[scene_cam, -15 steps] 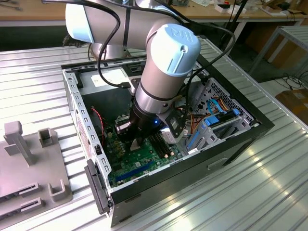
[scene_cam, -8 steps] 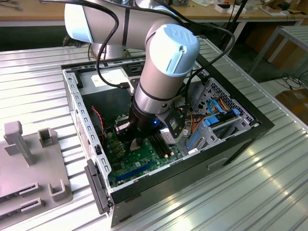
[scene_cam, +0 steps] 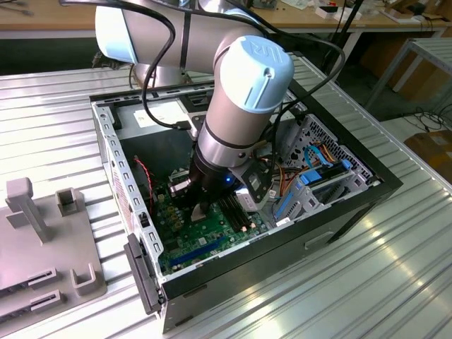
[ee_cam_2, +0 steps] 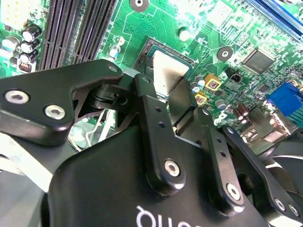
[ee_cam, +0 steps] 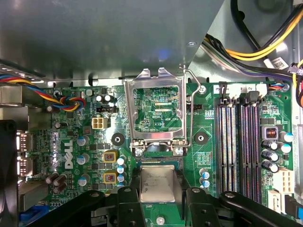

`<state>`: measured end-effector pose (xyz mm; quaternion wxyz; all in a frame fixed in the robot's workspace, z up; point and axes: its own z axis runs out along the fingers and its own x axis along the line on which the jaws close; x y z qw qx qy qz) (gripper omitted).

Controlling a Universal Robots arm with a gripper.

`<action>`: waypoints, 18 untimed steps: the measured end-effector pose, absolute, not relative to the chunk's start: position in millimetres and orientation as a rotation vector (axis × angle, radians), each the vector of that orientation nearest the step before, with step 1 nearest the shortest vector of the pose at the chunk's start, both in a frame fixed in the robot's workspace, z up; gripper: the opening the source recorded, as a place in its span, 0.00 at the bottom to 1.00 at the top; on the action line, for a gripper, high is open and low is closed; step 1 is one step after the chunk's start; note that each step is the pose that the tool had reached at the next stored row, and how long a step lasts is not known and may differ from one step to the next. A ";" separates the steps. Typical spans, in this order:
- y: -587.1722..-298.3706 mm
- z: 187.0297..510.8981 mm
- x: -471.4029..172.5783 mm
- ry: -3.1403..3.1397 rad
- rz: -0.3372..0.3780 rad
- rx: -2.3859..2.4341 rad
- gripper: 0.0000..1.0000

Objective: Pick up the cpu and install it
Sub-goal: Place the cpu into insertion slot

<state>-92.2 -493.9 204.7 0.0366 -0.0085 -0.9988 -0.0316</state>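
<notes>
One black two-fingered gripper (scene_cam: 200, 210) on the grey and pale-blue arm reaches down into one open black desktop computer case (scene_cam: 113, 169), which stands in the middle of the ribbed metal table (scene_cam: 353, 282). One grey plastic fixture (scene_cam: 42, 247) lies by the table's edge on the exterior view's left. In both wrist views the two fingers (ee_cam: 128, 205) are clenched on opposite edges of the single small square silver-topped cpu (ee_cam: 158, 182), which lies inside the one black-framed socket (ee_cam: 158, 163) on the green motherboard (ee_cam: 210, 161). One hinged metal load plate (ee_cam: 129, 111) stands open beside it, and four long black memory slots (ee_cam: 226, 137) run near the board's edge. The gripper's body covers the cpu's nearer edge, so I cannot tell whether it is fully seated.
</notes>
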 end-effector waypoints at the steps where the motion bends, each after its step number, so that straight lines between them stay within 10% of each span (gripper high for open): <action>1: -493.9 204.6 -92.2 -3.067 -0.097 -0.026 0.42; 18: -494.9 204.4 -91.9 -3.067 -0.100 -0.024 0.47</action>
